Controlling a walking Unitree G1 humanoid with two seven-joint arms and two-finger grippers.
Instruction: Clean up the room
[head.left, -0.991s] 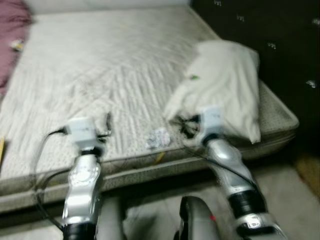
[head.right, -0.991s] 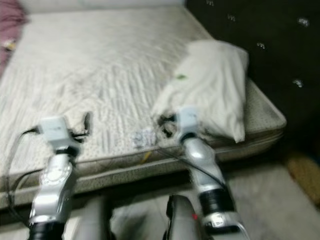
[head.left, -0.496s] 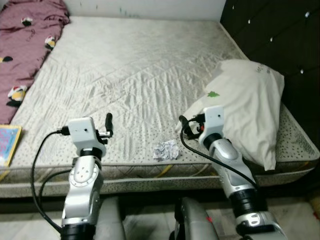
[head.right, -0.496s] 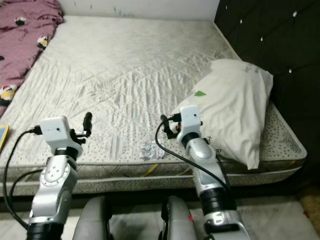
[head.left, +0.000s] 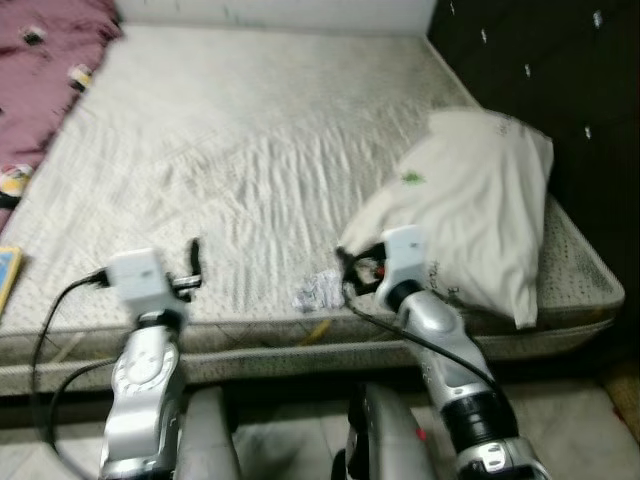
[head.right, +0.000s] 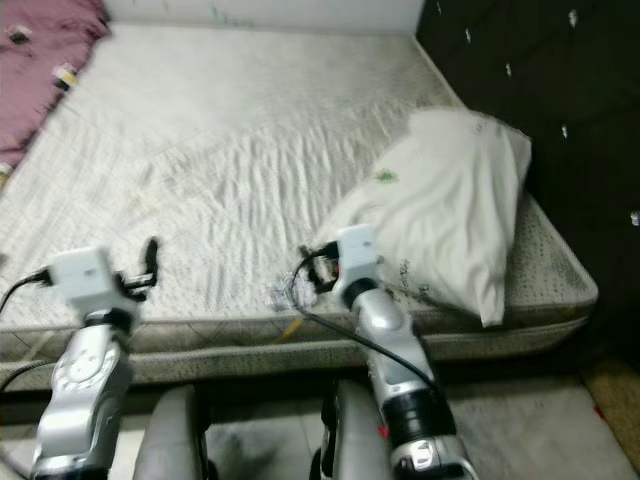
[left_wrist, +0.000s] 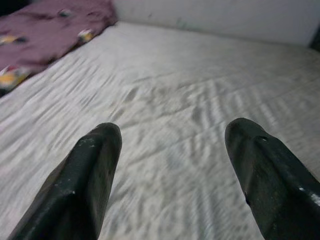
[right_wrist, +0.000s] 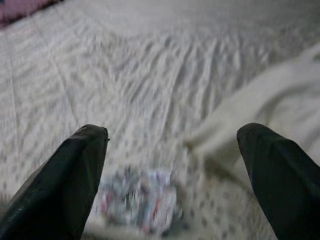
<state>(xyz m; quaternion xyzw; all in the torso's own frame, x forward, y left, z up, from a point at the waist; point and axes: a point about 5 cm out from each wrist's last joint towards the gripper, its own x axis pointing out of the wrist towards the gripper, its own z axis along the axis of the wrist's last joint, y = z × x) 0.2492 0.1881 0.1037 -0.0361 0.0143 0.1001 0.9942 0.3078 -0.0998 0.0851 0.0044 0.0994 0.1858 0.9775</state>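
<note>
Bed (head.left: 250, 150) w/ bare mattress: crumpled paper (head.left: 318, 290) lying near front edge, not yet grabbed. Right claw (right_wrist: 170, 165) hovering over it, fingers apart; left claw (left_wrist: 170, 160) idling, also apart.

A crumpled paper (head.left: 318, 290) lies at the bed's (head.left: 250, 130) near edge, between my arms. A pillow (head.left: 470, 210) sits at its right edge, a blanket (head.left: 40, 70) at the far left corner.

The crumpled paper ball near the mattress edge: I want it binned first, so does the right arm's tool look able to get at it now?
Probably yes. The crumpled white paper ball lies on the grey quilted mattress just ahead of the open right tool, nothing between; the white pillow sits beside it, apart.
</note>
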